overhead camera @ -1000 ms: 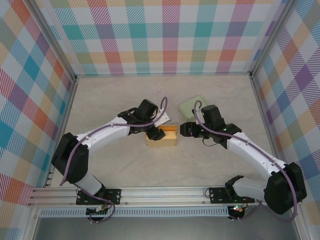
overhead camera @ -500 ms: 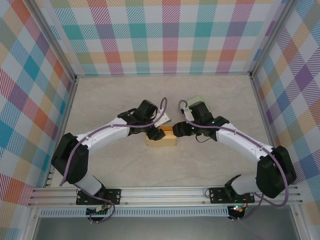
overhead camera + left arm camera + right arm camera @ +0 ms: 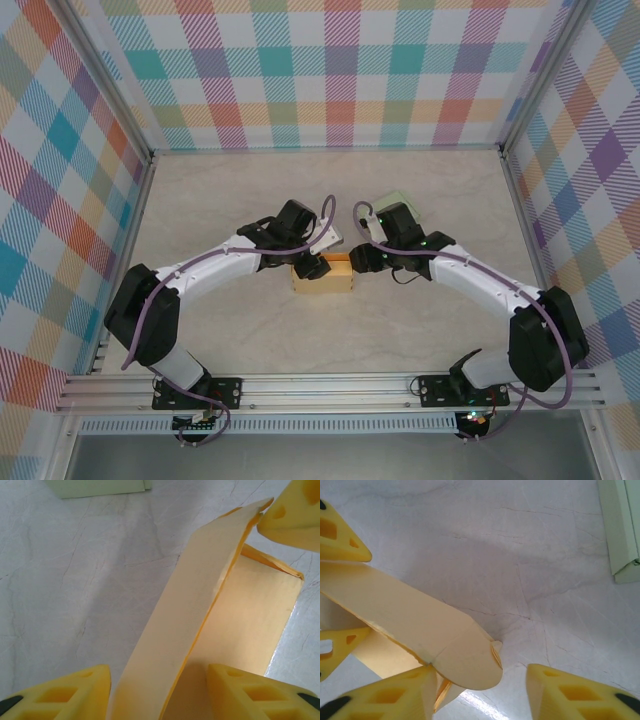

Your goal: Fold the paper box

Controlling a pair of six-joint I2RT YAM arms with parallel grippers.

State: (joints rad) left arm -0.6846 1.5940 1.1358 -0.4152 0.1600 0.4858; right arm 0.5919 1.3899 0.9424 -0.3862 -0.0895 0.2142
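Left arm (image 3: 200,272) first: it reaches in from the left of my overhead view. The left gripper (image 3: 313,266) sits at the left end of the paper box (image 3: 324,280), which lies near the middle of the table (image 3: 200,200). On the left wrist feed I see its jaws partway apart, straddling a long upright flap (image 3: 200,600) of the box. The flap runs just beside one finger (image 3: 65,690), with a gap to the other, so I read no clamp on it.

At the box's right end is the right gripper (image 3: 360,258), its jaws likewise parted. On the right wrist feed the rounded tab (image 3: 470,667) at the flap's end lies just beside one finger, with bare table between it and the other. Behind that gripper, partly under the right arm (image 3: 480,285), a pale green box (image 3: 400,199) rests on the table, apart from the paper box.
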